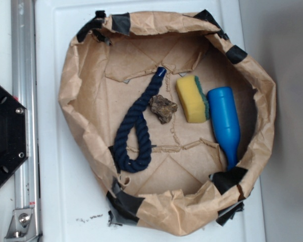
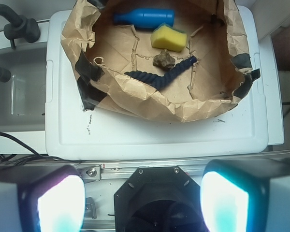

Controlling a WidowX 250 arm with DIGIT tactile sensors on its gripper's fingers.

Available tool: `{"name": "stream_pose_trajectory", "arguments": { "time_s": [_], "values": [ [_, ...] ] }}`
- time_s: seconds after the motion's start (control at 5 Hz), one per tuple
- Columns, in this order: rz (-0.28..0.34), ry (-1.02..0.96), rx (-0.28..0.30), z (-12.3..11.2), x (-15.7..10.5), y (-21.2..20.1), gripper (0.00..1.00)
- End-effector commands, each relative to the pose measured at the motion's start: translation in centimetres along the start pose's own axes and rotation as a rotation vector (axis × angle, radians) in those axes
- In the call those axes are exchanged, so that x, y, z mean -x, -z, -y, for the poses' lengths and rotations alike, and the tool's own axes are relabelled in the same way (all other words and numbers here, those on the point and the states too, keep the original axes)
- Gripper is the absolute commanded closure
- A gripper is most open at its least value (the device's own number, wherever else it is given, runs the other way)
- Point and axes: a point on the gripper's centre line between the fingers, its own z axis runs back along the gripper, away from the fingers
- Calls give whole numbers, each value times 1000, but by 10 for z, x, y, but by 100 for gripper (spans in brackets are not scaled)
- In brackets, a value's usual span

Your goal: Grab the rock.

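Observation:
The rock point(image 1: 163, 108) is a small jagged brown-grey lump in the middle of a brown paper nest point(image 1: 83, 126). It lies between a dark blue rope point(image 1: 134, 131) and a yellow-green sponge point(image 1: 192, 98). In the wrist view the rock point(image 2: 164, 59) sits far off inside the nest. My gripper point(image 2: 142, 203) is open and empty, its two glowing pads point(image 2: 58, 205) wide apart. It hangs high over the black robot base point(image 2: 157, 198), well short of the nest. The gripper is out of the exterior view.
A blue bottle point(image 1: 225, 123) lies right of the sponge, but behind it in the wrist view point(image 2: 144, 17). The nest has raised crumpled walls with black tape point(image 1: 126, 204). It rests on a white lid point(image 2: 150, 137). A metal rail point(image 1: 22, 121) and the black base point(image 1: 5, 136) are left.

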Motion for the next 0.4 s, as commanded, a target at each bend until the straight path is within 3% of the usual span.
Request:
{"name": "stream_pose_trajectory", "arguments": {
  "time_s": [0.0,0.2],
  "values": [
    [0,0,0,0,0,0,0],
    [29,120,-95,-24,-47,36,0]
  ]
}}
